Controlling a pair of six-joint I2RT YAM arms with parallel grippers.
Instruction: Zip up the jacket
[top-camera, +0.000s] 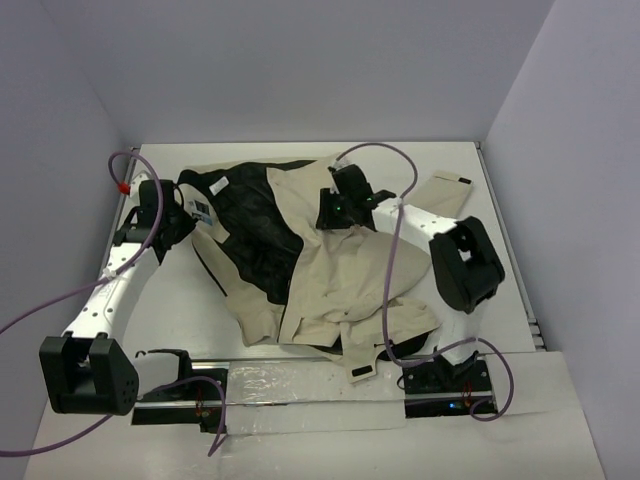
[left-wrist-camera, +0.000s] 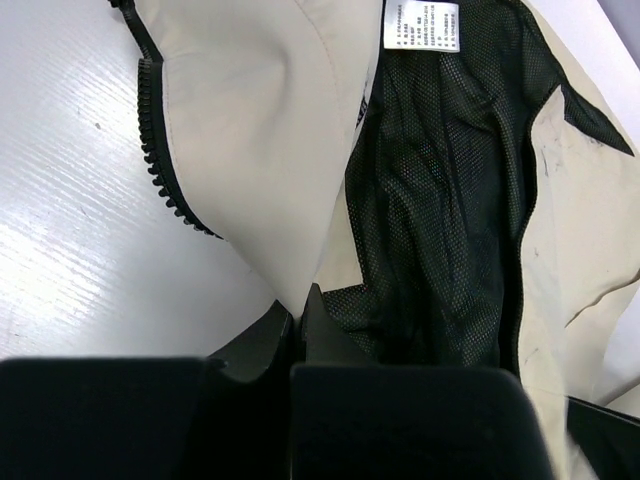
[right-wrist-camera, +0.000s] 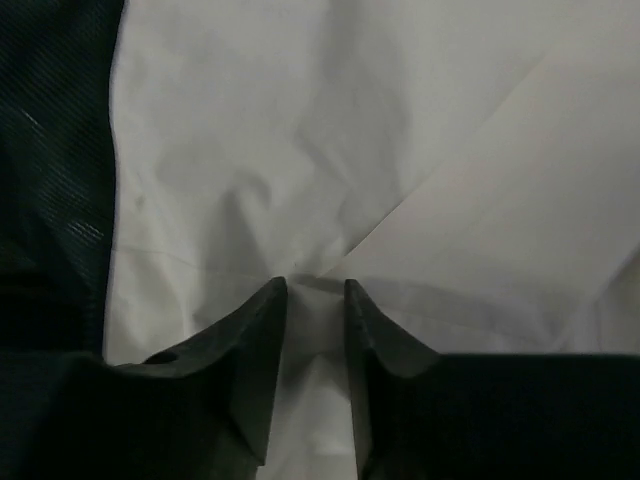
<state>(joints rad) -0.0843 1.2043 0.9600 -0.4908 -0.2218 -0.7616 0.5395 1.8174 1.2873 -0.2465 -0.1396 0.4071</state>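
While the jacket (top-camera: 330, 270) lies open across the middle of the bench (top-camera: 180, 320), zipping looks unable to start; item notes follow.

Left end effector (left-wrist-camera: 300, 308): fingers together, clamped on the beige front edge beside the zipper teeth (left-wrist-camera: 158, 165), with the white label (left-wrist-camera: 420, 25) just beyond.

Right end effector (right-wrist-camera: 312, 290): nearly together, closing on a pucker of beige cloth on the other panel.

Handling, as judged: draw the right panel outward, teeth kept flat and untwisted, the left grip anchoring.

Orientation: long axis roughly far-left to near-right; collar end cannot be told.
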